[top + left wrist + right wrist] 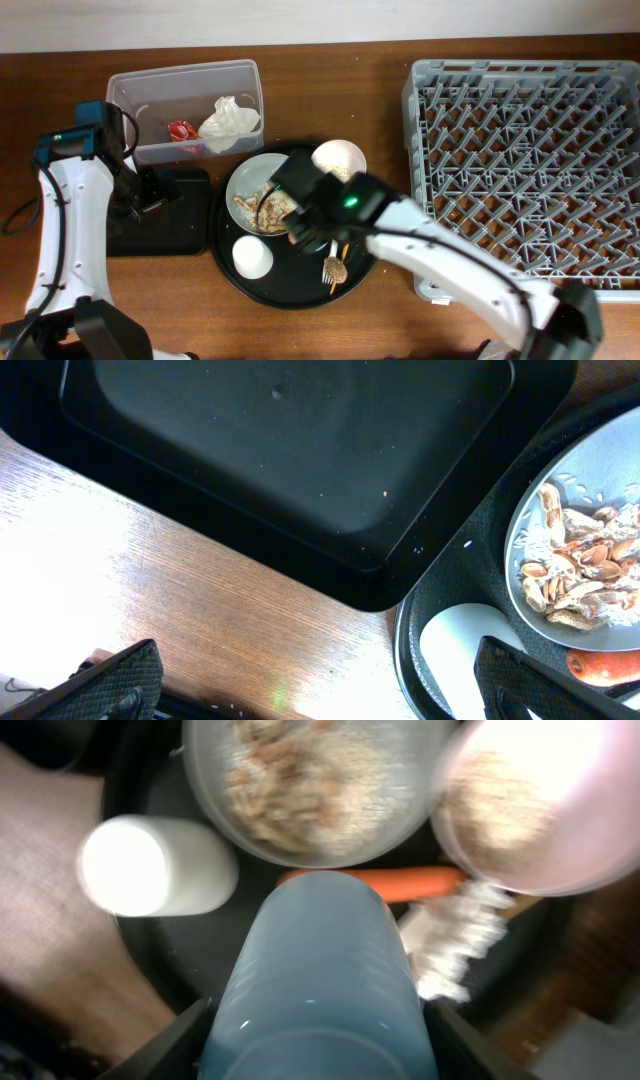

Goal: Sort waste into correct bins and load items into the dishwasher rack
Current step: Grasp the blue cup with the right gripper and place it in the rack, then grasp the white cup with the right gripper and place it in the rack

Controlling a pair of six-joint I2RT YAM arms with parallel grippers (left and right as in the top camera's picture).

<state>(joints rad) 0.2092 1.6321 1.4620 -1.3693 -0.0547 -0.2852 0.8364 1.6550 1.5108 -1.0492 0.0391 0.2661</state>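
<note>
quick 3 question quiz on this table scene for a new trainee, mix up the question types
1. True or false: the dishwasher rack already holds a cup.
2. What lies in the clear tub? A) white napkin and red wrapper B) carrot piece C) fork
3. Fill in: the right end effector is shut on the ____.
Key: 1 false; 2 A; 3 light blue cup.
</note>
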